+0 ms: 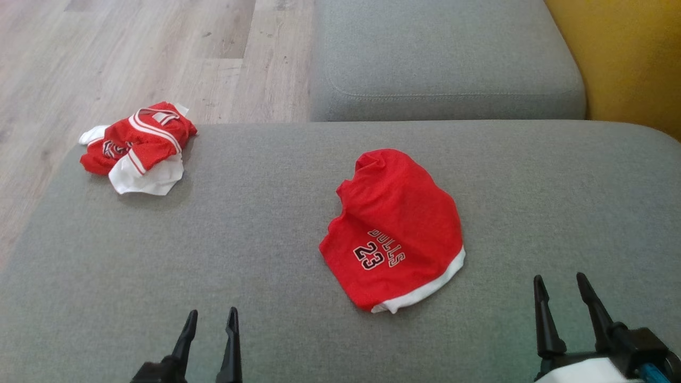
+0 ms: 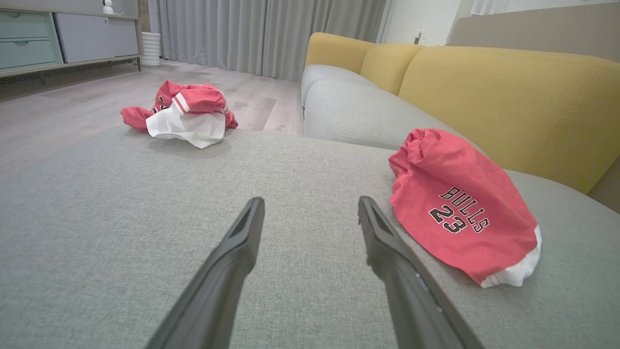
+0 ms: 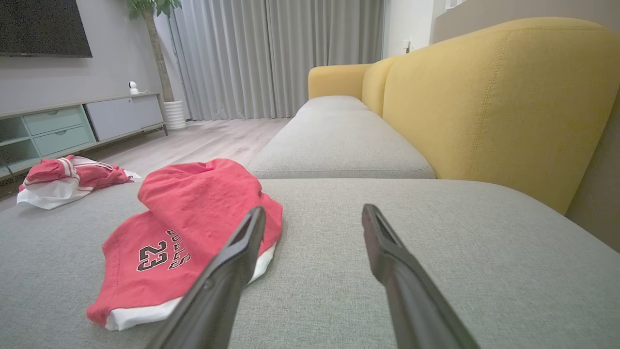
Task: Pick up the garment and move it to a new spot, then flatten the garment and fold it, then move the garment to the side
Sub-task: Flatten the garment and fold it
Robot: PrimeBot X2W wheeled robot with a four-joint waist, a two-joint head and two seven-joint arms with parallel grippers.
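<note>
A red garment (image 1: 396, 223) printed "BULLS 23", with a white hem, lies bunched in the middle of the grey cushion (image 1: 266, 223). In the left wrist view the red garment (image 2: 460, 203) lies to the right of the fingers, and in the right wrist view it (image 3: 193, 213) lies to their left. A second, crumpled red and white garment (image 1: 139, 146) (image 2: 186, 114) (image 3: 68, 177) sits at the cushion's far left corner. My left gripper (image 1: 213, 313) (image 2: 311, 201) hovers open near the front edge. My right gripper (image 1: 559, 277) (image 3: 314, 209) is open too, right of the red garment. Neither touches cloth.
Another grey seat cushion (image 1: 447, 58) lies beyond, with a yellow backrest (image 1: 628, 58) on the right. Wooden floor (image 1: 133, 53) runs along the left edge. A low cabinet (image 2: 58, 39) and grey curtains (image 2: 261, 34) stand across the room.
</note>
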